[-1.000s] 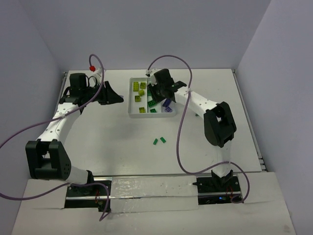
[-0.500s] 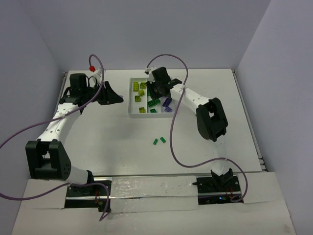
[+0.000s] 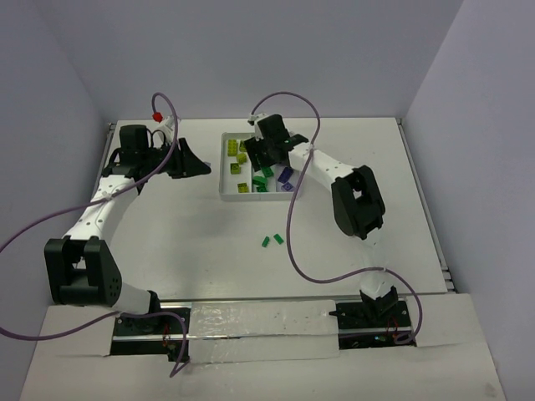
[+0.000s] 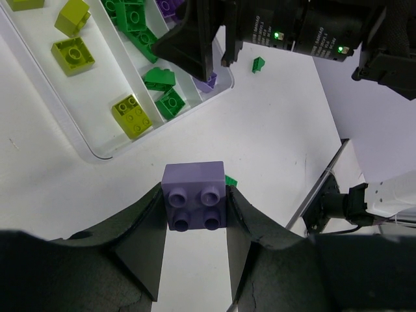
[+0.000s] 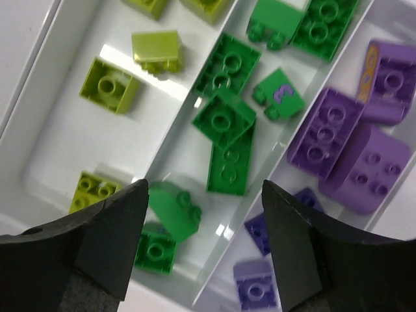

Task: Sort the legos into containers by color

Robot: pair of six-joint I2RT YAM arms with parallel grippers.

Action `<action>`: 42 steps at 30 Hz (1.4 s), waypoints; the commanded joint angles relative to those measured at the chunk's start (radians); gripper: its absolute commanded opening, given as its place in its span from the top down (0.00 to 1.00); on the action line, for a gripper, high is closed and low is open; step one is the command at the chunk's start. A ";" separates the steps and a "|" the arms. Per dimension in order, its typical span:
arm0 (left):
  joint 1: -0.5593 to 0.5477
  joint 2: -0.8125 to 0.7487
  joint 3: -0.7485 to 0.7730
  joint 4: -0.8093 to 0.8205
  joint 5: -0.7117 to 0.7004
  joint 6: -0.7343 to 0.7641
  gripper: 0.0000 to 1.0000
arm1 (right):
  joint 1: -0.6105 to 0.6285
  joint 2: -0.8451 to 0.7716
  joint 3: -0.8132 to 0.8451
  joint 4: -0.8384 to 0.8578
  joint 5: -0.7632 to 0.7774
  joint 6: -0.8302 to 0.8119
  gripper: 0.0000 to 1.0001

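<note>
L end effector (image 4: pixel 194 211) clamps lilac brick (image 4: pixel 194 182), lower centre of wrist view. R end effector (image 5: pixel 205 218) open above tray (image 5: pixel 65 143), over mid compartment's green bricks (image 5: pixel 227 123). Loose green pair (image 3: pixel 272 241) on surface (image 3: pixel 167 242), frame centre.

The left arm (image 3: pixel 92 213) rises from its base at the near edge of the desk (image 3: pixel 209 267). It runs up the left side and bends rightward near the far left corner. The left gripper (image 4: pixel 194 211) points toward the desk's middle, jaws pinched on a lilac brick (image 4: pixel 194 185) with its studs facing the wrist. The right arm (image 3: pixel 334 171) folds at a raised elbow (image 3: pixel 361 205) and stretches leftward toward the middle of the far edge. The right gripper (image 5: pixel 203 195) points downward, its fingers (image 5: pixel 110 240) parted wide.
</note>
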 commanded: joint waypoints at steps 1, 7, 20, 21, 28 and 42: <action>-0.001 0.025 0.011 0.083 0.000 -0.026 1.00 | 0.001 -0.174 -0.060 0.045 -0.055 0.061 0.19; -0.133 0.081 0.053 0.164 -0.100 -0.050 1.00 | -0.079 -0.480 -0.247 0.061 -0.109 0.096 0.01; -0.447 0.516 0.358 0.189 -0.362 -0.011 0.84 | -0.392 -0.848 -0.592 -0.074 -0.117 -0.087 0.00; -0.456 0.538 0.384 0.188 -0.368 -0.007 0.84 | -0.406 -0.855 -0.605 -0.077 -0.115 -0.097 0.00; -0.504 0.749 0.596 0.169 -0.425 -0.008 0.82 | -0.501 -0.885 -0.716 -0.074 -0.121 -0.107 0.00; -0.517 0.933 0.837 0.129 -0.494 -0.018 0.39 | -0.518 -0.862 -0.773 -0.045 -0.137 -0.119 0.00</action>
